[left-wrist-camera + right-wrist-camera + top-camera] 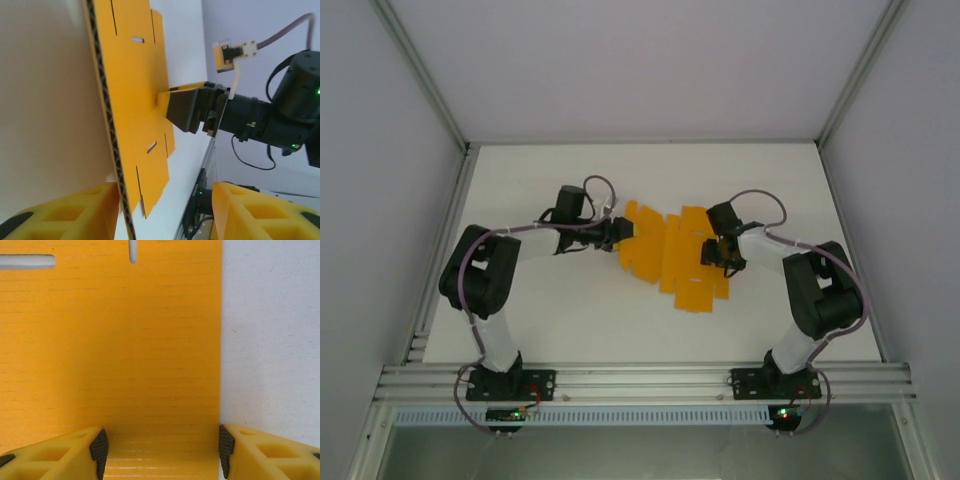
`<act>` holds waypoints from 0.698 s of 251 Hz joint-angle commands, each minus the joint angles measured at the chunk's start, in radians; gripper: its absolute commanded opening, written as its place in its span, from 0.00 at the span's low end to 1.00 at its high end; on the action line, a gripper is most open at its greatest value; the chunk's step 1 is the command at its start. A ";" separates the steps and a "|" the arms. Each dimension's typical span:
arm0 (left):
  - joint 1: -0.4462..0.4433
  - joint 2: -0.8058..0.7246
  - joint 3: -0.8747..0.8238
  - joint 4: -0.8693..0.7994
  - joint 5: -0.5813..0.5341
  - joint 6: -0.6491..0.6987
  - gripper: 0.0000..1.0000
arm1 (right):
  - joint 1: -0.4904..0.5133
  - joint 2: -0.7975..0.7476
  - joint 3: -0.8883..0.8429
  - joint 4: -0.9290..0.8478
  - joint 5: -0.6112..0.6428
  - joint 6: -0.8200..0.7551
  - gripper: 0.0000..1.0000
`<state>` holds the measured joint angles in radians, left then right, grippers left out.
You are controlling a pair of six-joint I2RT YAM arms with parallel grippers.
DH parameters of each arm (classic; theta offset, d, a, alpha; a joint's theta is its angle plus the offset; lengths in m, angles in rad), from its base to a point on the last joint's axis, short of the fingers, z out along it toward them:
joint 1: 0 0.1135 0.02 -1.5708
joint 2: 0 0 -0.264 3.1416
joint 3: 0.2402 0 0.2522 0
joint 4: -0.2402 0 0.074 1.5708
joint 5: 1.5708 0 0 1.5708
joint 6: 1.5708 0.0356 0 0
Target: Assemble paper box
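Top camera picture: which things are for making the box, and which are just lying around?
For the job:
- the paper box, an unfolded orange card sheet
- the left gripper
- the right gripper

Just there, not part of the job:
- the white table
- the metal frame rail

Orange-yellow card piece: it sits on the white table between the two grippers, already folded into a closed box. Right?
Not folded. The orange-yellow card piece sits on the white table between the left gripper and right gripper, but as a spread-out die-cut sheet with flaps, not a closed box. The top external view shows it.
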<state>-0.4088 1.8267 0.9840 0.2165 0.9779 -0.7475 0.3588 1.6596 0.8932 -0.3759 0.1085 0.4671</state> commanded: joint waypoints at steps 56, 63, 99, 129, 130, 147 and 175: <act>-0.041 -0.065 0.171 -0.511 -0.331 0.262 0.23 | 0.034 0.039 -0.047 0.131 -0.098 -0.007 0.62; -0.040 -0.071 0.167 -0.507 -0.341 0.258 0.19 | 0.034 0.035 -0.046 0.127 -0.098 -0.007 0.62; -0.034 -0.120 0.120 -0.419 -0.334 0.263 0.00 | 0.028 -0.026 -0.033 0.111 -0.100 -0.019 0.69; 0.011 -0.223 0.005 -0.226 -0.231 0.251 0.00 | -0.005 -0.130 -0.010 0.092 -0.129 -0.099 0.76; 0.014 -0.227 0.000 -0.217 -0.226 0.249 0.00 | -0.008 -0.134 -0.008 0.092 -0.133 -0.102 0.76; 0.058 -0.288 -0.091 -0.032 -0.119 0.166 0.00 | -0.048 -0.193 0.015 0.077 -0.211 -0.153 0.79; 0.110 -0.340 -0.188 0.252 0.040 -0.004 0.00 | -0.134 -0.302 0.009 0.094 -0.429 -0.189 0.86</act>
<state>-0.3447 1.5429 0.8623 0.1013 0.8139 -0.5915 0.3069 1.4784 0.8776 -0.3042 -0.0776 0.3550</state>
